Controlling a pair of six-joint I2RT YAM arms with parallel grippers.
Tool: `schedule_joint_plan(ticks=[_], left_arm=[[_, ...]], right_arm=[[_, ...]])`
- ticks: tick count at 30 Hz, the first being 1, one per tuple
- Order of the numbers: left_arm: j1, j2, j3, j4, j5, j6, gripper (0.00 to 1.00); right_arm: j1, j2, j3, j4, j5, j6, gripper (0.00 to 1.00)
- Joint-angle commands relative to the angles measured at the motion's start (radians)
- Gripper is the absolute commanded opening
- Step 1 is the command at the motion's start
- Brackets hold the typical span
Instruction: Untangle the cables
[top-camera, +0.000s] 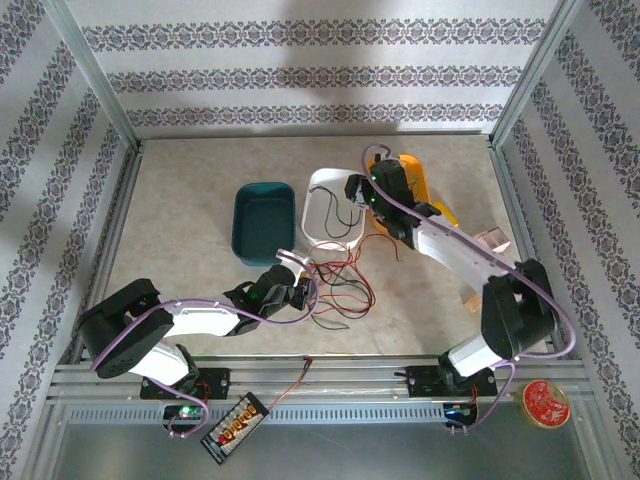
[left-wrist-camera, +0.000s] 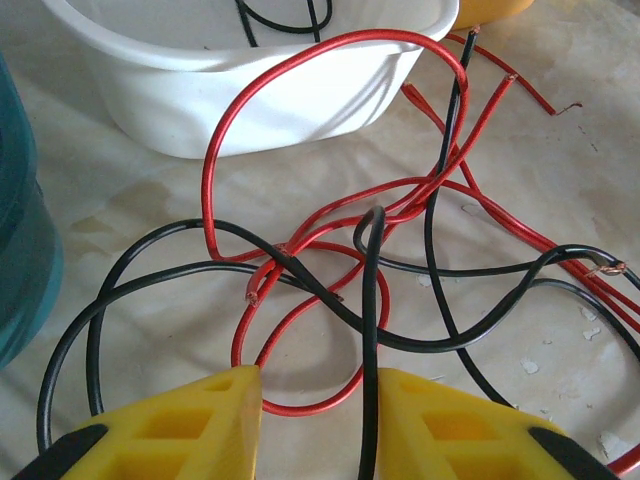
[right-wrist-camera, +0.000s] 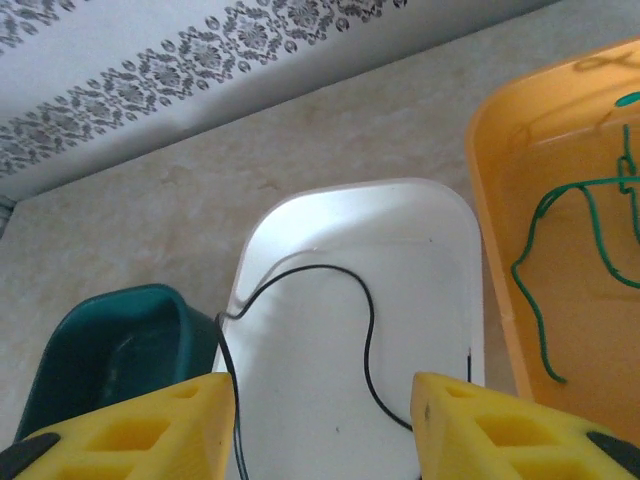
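My right gripper (right-wrist-camera: 325, 400) hangs half open and empty over the white plastic tray (right-wrist-camera: 440, 215), where one thin black wire (right-wrist-camera: 369, 330) curls. On its right the orange plastic tray (right-wrist-camera: 490, 200) holds a thin green wire (right-wrist-camera: 590, 184); on its left stands the dark teal tray (right-wrist-camera: 120, 330). My left gripper (left-wrist-camera: 318, 400) is partly open, with a black strand (left-wrist-camera: 371, 330) loose between the fingers. Ahead of it the tangle of red and black cables (left-wrist-camera: 285, 255) sprawls on the beige tabletop (left-wrist-camera: 560, 130) up to the white tray. Bare table runs beyond to the patterned wall (right-wrist-camera: 150, 60).

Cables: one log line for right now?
white tray: black cable | orange tray: green cable | table: red-black tangle | right hand: open | left hand: open
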Motion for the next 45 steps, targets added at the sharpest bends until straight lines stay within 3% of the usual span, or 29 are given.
schedule_joint_plan(ticks=[1, 10, 13, 16, 25, 31, 33, 37, 45], left_arm=[[-0.008, -0.023, 0.018, -0.031, -0.020, 0.008, 0.34], [-0.008, -0.032, 0.029, -0.046, -0.029, 0.011, 0.34], [-0.008, -0.023, 0.039, -0.059, -0.023, 0.017, 0.34], [-0.008, -0.019, 0.043, -0.059, -0.017, 0.021, 0.34], [-0.008, -0.016, 0.058, -0.065, -0.013, 0.020, 0.33], [-0.008, -0.016, 0.059, -0.065, -0.008, 0.016, 0.33], [-0.008, -0.010, 0.061, -0.066, -0.003, 0.017, 0.33], [-0.008, -0.007, 0.062, -0.064, -0.005, 0.016, 0.33], [-0.008, 0.002, 0.050, -0.054, -0.006, 0.011, 0.33]], right_arm=[[0.027, -0.091, -0.076, -0.056, -0.044, -0.083, 0.50], [0.123, -0.251, -0.312, -0.151, -0.319, -0.158, 0.49], [0.163, -0.270, -0.326, -0.231, -0.271, -0.227, 0.49], [0.168, -0.268, -0.340, -0.250, -0.324, -0.255, 0.49], [0.220, -0.113, -0.287, -0.277, -0.337, -0.302, 0.49], [0.241, -0.057, -0.274, -0.258, -0.236, -0.313, 0.48], [0.240, -0.039, -0.262, -0.251, -0.195, -0.315, 0.41], [0.241, -0.043, -0.258, -0.237, -0.160, -0.328, 0.02], [0.239, -0.313, -0.232, -0.252, -0.072, -0.345, 0.00]])
